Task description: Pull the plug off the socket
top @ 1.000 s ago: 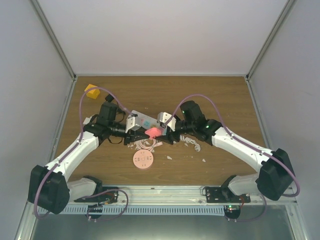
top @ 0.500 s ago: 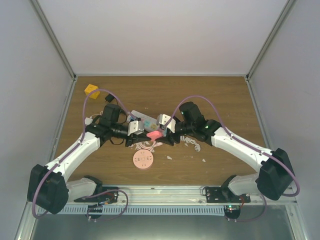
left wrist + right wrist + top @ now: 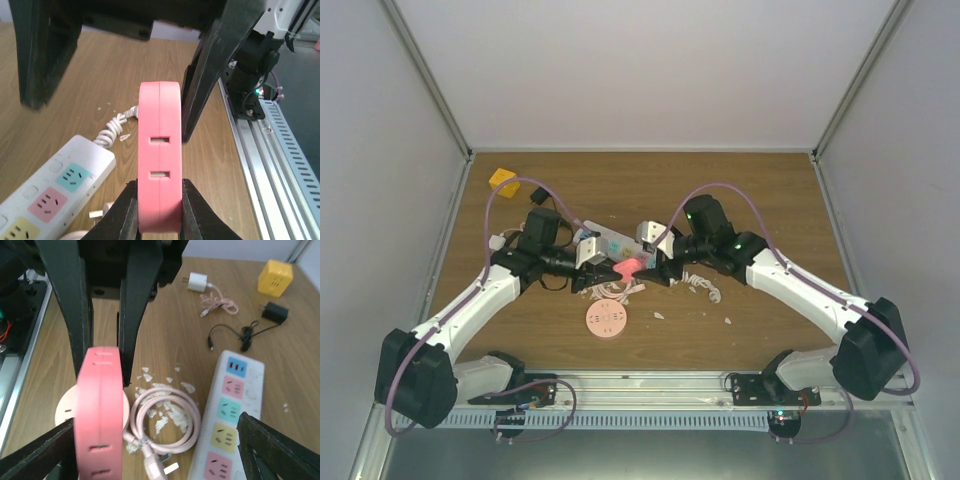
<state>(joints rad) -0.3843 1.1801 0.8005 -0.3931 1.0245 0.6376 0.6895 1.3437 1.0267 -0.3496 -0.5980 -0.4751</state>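
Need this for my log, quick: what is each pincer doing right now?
Left pincer: closed on the pink round socket.
Right pincer: open, gripping nothing.

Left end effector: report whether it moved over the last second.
Yes. The left end effector, shut on the pink rounded plastic plug, shifted slightly down.

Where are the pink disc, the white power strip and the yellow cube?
pink disc (image 3: 160, 160), left wrist view, its slotted edge.
white power strip (image 3: 230, 410), right wrist view, its teal socket.
yellow cube (image 3: 274, 276), right wrist view, its front face.
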